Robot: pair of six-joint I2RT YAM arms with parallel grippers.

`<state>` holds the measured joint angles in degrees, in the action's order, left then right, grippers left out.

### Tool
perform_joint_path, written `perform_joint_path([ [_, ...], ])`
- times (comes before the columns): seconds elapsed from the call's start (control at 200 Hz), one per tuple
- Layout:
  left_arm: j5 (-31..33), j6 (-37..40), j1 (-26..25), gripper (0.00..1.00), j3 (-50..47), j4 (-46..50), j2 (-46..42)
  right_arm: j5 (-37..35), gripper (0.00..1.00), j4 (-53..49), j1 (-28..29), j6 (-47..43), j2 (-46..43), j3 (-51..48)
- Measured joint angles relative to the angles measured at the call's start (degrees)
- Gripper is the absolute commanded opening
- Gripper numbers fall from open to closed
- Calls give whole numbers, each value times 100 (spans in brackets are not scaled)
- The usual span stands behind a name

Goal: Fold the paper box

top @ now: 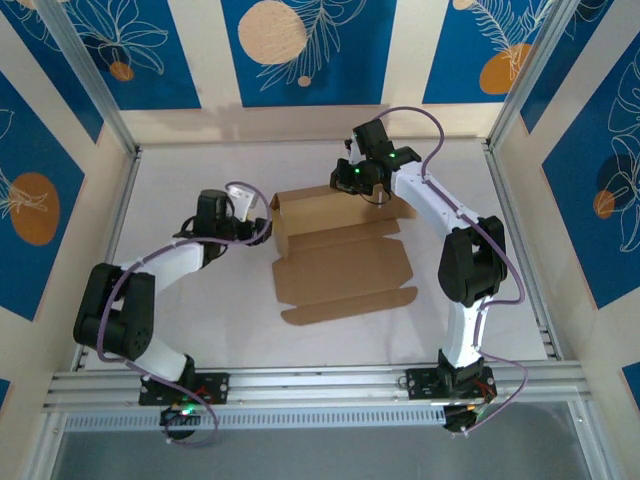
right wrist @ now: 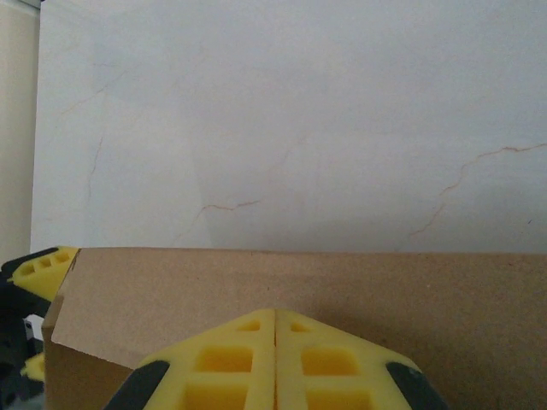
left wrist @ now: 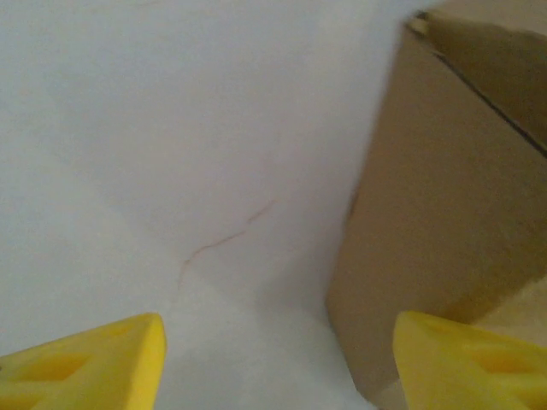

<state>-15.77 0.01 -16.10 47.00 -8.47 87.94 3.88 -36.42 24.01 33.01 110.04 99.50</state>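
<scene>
White, faintly veined table (top: 200,310) fills the walled enclosure; bare surface lies open left and right of the cardboard, while the strips along the back wall and the front rail are narrower. The paper box (top: 340,265) rests right of the table's centre, half formed: its far portion stands up as walls, and its lid panel with tabs lies flat toward the arm bases. The left arm bends low across the table, reaching rightward to the box's left end. The right arm stretches up and leftward, its wrist tipped over the box's far wall. The left gripper (top: 258,213) stands spread beside the raised left corner; in its wrist view one of its fingers (left wrist: 466,363) overlaps the cardboard wall, the other sits over bare table, neither clamping anything. The right gripper (right wrist: 275,342) is clenched, pads meeting flush, just over the far wall's top edge.
</scene>
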Motion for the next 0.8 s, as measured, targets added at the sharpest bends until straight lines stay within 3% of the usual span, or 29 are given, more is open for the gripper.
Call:
perform_joint_path([
  [0.245, 2, 210, -431, 77, 74, 87, 107, 0, 9, -2, 0, 0, 0, 0],
  [0.47, 463, 205, -785, 78, 98, 63, 243, 0, 9, -2, 0, 0, 0, 0],
  [0.8, 1213, 129, -1086, 66, 437, -151, 680, -2, 9, -4, 4, 2, 0, 2],
])
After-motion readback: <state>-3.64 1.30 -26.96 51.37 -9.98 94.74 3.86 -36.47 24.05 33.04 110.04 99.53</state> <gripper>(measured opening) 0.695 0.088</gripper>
